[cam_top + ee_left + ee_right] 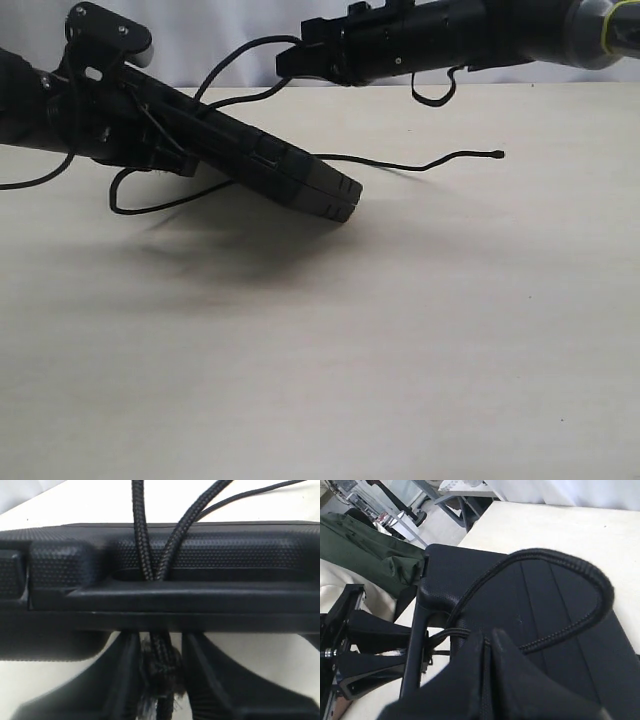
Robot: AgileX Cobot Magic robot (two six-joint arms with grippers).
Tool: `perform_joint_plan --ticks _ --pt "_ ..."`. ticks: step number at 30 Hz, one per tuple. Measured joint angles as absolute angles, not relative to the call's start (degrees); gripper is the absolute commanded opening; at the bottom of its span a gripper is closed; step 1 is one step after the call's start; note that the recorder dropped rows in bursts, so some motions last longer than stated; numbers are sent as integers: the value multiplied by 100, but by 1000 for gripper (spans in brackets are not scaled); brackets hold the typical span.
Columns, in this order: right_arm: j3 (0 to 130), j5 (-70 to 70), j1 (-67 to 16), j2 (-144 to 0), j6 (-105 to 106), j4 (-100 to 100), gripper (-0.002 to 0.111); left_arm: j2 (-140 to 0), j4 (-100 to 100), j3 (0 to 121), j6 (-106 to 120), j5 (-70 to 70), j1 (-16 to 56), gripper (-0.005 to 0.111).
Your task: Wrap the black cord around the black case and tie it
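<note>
On the pale table (pixel 400 350) the ribbed black case (pixel 290 175) tilts, right gripper (pixel 487 637) pinching the braided black cord (pixel 400 164), left gripper (pixel 160 647) flanking its frayed knot (pixel 152 700), grip unclear.

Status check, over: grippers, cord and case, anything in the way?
Right gripper shut on the black cord above the black case. Left gripper straddles cord knot at the handle cut-out, grip unclear. Case tilted, one end on table. Nothing obstructing.
</note>
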State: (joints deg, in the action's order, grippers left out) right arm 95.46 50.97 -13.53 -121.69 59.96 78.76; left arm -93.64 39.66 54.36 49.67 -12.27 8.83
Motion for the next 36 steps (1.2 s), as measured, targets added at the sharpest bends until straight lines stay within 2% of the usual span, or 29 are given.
perform_joint_plan --ticks 2,4,6,10,12,14,19,22,25,26,27,33,36 --pt "9546 5038 -1353 -12169 5584 7786 7 -9364 3953 5436 4967 -1231 883 30" --pt "9546 4933 -1342 -12169 5174 7720 16 -9364 3953 5436 4967 -1231 883 30" --pt "9546 4907 -1305 -12169 4981 7698 29 -9364 3953 5436 4967 -1241 883 30" --pt "9546 4883 -1163 -12169 4695 7843 61 -9364 3953 5436 4967 -1264 883 30" --pt "9554 4800 -1078 -12169 4548 7894 72 -9364 3953 5436 4967 -1276 883 30" --pt "9559 4659 -1025 -12169 4464 7894 75 -9364 3953 5436 4967 -1276 883 30" --pt "9568 4285 -1196 -12257 4428 7894 69 -9368 3953 5436 4967 -1276 883 30" --pt "9568 3976 -1471 -12414 4560 7996 58 -9377 3953 5436 4967 -1286 883 30" --pt "9568 3885 -1685 -12527 4882 8331 27 -9377 3953 5436 4967 -1297 883 30" --pt "9568 3879 -1710 -12549 4938 8416 12 -9377 3953 5436 4967 -1296 883 30" --pt "9568 3852 -1740 -12542 4976 8478 5 -9377 3953 5436 4967 -1296 883 31" --pt "9568 3852 -1743 -12542 5046 8754 5 -9377 3953 5436 4967 -1296 883 50" --pt "9568 3876 -1743 -12542 5056 8778 5 -9377 3844 5436 4967 -1383 883 56"
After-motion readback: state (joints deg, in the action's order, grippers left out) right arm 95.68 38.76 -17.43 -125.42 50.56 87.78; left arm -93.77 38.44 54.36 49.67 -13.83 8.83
